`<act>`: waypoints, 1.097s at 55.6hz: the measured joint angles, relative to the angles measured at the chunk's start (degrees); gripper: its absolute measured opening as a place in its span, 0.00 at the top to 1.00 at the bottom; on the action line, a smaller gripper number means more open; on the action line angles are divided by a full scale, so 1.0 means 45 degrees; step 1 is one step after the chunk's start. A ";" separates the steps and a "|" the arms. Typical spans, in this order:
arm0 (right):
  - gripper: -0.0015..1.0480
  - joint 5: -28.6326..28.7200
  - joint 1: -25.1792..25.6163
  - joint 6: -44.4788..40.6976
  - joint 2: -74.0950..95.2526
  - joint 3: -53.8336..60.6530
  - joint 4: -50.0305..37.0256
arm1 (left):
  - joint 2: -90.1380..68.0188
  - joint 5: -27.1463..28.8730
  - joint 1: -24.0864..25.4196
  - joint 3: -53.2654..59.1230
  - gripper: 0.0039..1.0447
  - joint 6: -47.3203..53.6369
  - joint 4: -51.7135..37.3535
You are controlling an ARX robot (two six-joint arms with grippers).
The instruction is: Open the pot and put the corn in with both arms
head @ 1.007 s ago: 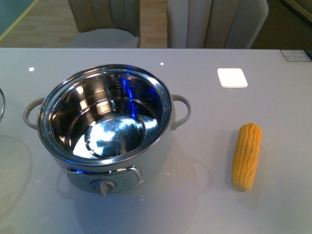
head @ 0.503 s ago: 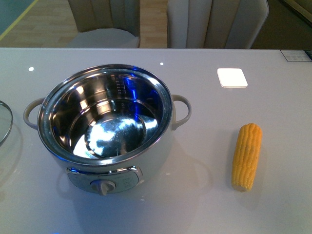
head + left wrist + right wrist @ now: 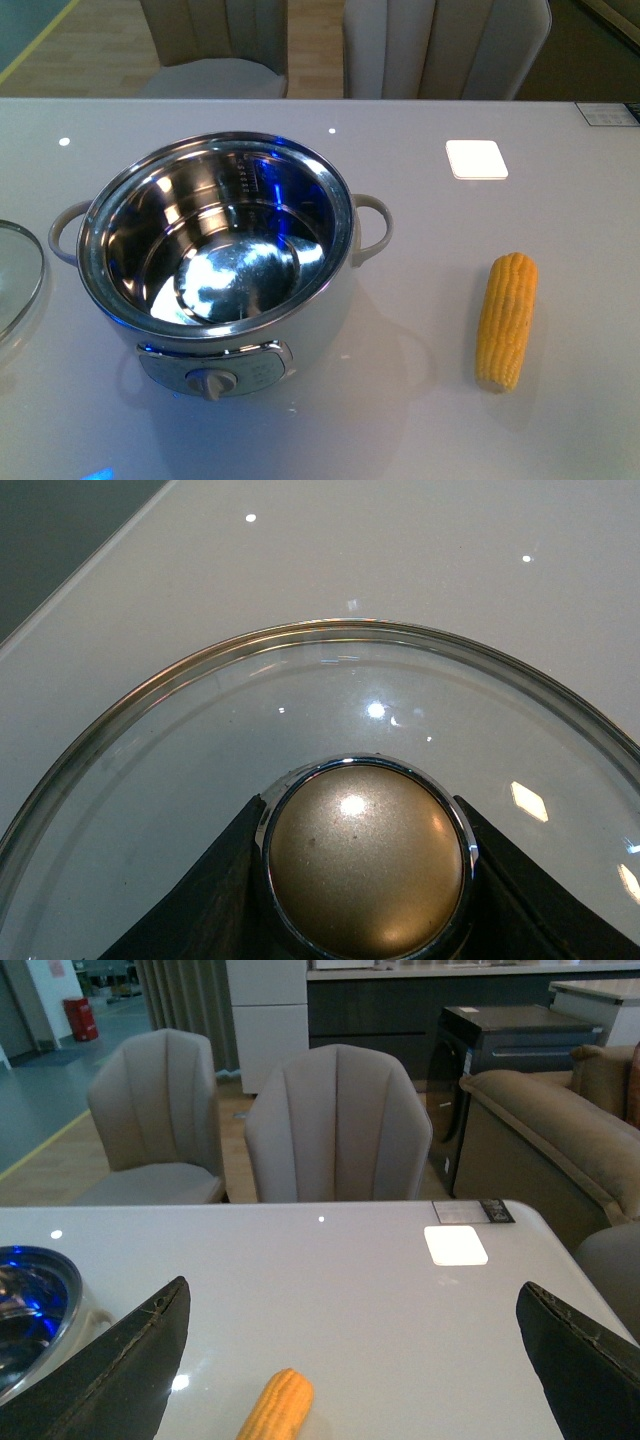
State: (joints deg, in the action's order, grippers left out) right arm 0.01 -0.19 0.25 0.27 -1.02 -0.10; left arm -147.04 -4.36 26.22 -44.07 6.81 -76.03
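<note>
The corn lies on the grey table, to the right of the open pot and well apart from it. It looks light and stiff. The ribbed kernels should grip well, but the round cob may roll, so a hold across its middle seems best. The right gripper hangs near it over the table, jaws spread wide and empty. The left gripper is clamped on the knob of the glass lid, just left of the pot.

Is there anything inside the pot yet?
No. The pot shows only reflections on its steel floor and far wall. Its near inner wall is hidden behind the rim. The corn lies on the table, right of it. The left tool holds the lid.
</note>
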 joint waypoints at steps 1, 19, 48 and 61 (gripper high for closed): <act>0.08 0.0000 0.0000 0.0000 0.0000 0.0000 0.0000 | -0.0010 0.0000 0.0000 0.0000 0.57 -0.0010 -0.0019; 0.08 0.0000 0.0000 0.0005 0.0000 0.0000 0.0000 | -0.0087 -0.0034 0.0073 0.0238 0.22 -0.0039 -0.0141; 0.08 0.0000 0.0000 0.0000 0.0000 0.0000 0.0000 | 0.4201 -0.0495 0.0058 0.1768 0.07 -0.0515 0.0384; 0.08 0.0000 0.0000 0.0005 0.0000 0.0000 0.0000 | 0.8592 -0.1093 -0.0413 0.2793 0.07 -0.1700 0.1749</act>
State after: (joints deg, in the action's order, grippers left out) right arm 0.01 -0.19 0.27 0.27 -1.02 -0.10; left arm -108.38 -9.28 24.36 -31.51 -0.84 -68.16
